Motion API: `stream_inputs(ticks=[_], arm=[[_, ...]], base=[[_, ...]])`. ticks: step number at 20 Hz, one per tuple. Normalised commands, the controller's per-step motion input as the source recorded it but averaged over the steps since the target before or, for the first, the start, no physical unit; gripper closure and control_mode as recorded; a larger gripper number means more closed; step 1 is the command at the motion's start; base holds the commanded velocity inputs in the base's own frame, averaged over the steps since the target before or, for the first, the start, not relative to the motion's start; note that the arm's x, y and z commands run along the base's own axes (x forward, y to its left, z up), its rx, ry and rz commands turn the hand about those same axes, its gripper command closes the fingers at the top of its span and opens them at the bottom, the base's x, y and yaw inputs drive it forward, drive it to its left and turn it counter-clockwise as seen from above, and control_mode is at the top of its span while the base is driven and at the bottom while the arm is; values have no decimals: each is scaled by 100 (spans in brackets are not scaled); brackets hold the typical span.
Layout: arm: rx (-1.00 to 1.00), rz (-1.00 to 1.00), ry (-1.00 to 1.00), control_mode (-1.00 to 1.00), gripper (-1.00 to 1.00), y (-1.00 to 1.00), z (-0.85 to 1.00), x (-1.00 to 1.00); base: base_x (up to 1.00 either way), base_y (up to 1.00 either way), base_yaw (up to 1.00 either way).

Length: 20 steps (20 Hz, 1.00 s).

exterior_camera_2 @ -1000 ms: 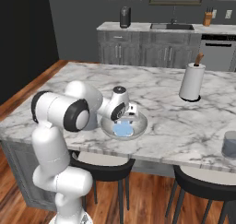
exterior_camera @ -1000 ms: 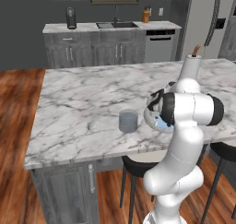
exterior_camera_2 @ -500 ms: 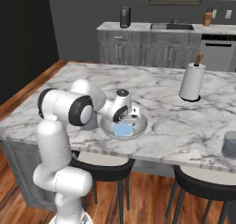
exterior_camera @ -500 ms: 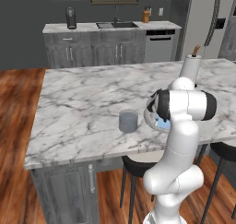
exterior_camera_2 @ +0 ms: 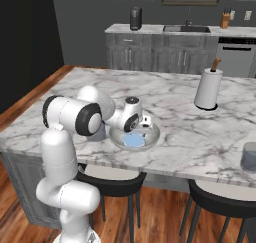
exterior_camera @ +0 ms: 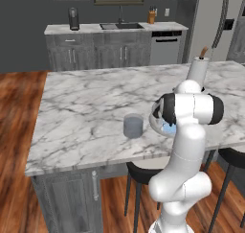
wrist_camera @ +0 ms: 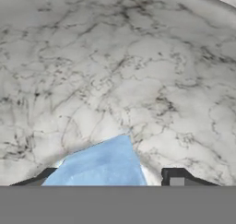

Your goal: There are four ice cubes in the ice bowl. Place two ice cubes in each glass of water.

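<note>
The wide, shallow, glossy pale grey-white ice bowl (exterior_camera_2: 150, 138) sits near the front edge of the white, grey-veined marble counter (exterior_camera: 86, 102), and the robot's hand (exterior_camera_2: 141, 126) reaches down into it. In the right base view the hand's white body covers the back of the bowl, so the light blue, slightly translucent ice cubes (exterior_camera_2: 134, 139) read as one pale blue patch; how many lie there cannot be counted. In the left base view the arm's thick white-and-dark forearm hides nearly all of the bowl, leaving a sliver of rim and a touch of blue.

From the hand view a blue cube (wrist_camera: 99, 165) fills the space between the two dark fingertips (wrist_camera: 177, 178), with its lower part hidden by the plain grey band along the picture's bottom. The jaws stand partly apart on either side of the cube, but whether they press on it or merely flank it cannot be told.

A short, straight-sided, translucent grey-blue glass of water (exterior_camera: 133, 125) stands on the counter just beside the bowl, apart from it; in the right base view the arm's elbow hides nearly all of it. A second tumbler of the same kind (exterior_camera_2: 249, 157) stands well apart at the counter's far right, partly cut off by the picture's edge. A tall white cylinder with a brown tip (exterior_camera_2: 208, 88) stands farther back on the counter.
</note>
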Motion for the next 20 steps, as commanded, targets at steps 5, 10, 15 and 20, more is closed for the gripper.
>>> stream_inputs(ticks=[5, 10, 15, 20], arm=[[4, -2, 3, -100, 100, 5, 14, -24], [11, -2, 1, -100, 100, 24, 70, -37], [9, -3, 0, -100, 100, 10, 87, -54], [1, -26, 2, -100, 100, -6, 53, -68]], base=[[0, 0, 0], [0, 0, 0], [0, 0, 0], [0, 0, 0]])
